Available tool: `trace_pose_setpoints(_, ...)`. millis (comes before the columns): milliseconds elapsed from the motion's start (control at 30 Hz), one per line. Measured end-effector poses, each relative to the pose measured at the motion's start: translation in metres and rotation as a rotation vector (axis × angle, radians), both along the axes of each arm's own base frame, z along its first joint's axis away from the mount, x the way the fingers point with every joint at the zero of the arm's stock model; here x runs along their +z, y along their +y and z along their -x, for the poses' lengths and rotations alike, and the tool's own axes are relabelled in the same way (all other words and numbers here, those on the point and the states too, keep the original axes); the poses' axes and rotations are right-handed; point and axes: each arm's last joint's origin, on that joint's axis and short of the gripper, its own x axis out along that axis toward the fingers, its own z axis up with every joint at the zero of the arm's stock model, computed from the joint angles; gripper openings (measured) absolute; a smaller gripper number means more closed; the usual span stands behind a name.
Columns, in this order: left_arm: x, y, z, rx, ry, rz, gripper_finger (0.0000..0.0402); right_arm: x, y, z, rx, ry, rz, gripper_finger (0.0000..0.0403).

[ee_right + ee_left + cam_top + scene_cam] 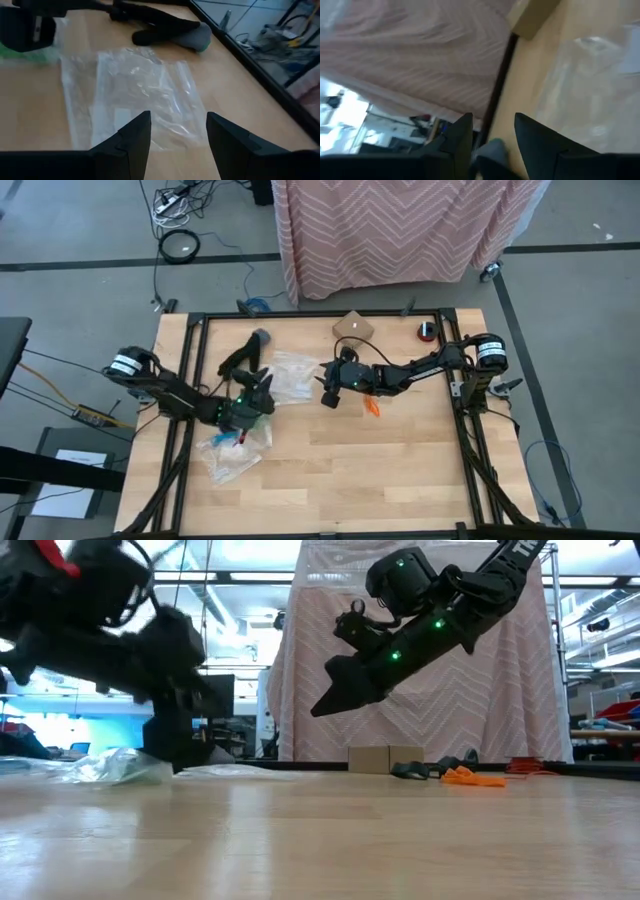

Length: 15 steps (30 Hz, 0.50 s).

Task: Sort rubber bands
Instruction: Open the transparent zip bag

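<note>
Readable text: part of a word, "TR…", on the right arm | labels: none legible | numbers and signs: none appearing in any view

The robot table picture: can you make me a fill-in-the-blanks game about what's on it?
1. The small pile of rubber bands lying beside the right gripper is colored ____.
2. In its own wrist view, the right gripper looks over a clear plastic ____ lying flat on the wooden table.
3. The right gripper's jaws stand ____, holding nothing.
4. Behind the table hangs a pink cloth with a ____ pattern.

Missing words: orange; bag; open; zigzag
</note>
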Motion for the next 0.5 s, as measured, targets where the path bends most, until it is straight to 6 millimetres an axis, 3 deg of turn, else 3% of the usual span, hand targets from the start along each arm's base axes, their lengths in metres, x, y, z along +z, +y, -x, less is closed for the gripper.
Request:
trace_pose_setpoints(133,0.003,0.01,0.001,0.103,0.032,-0.056,0.0156,-0.017,-0.011,-0.004,-0.018,0.011,-0.035,0.017)
trace_pose_setpoints(233,-0.001,0.022,0.003,0.118,0.133,-0.079,0.0156,-0.031,-0.012,-0.008,0.063,0.063,-0.042,0.0169)
trace_pose_setpoints(333,-0.002,0.028,0.003,0.111,0.263,-0.128,0.0156,-0.035,-0.001,-0.011,0.163,0.136,0.005,0.0169)
trace_pose_setpoints(500,-0.006,0.041,0.007,0.146,0.431,-0.189,0.0156,-0.034,0.022,-0.017,0.262,0.336,0.27,0.0166)
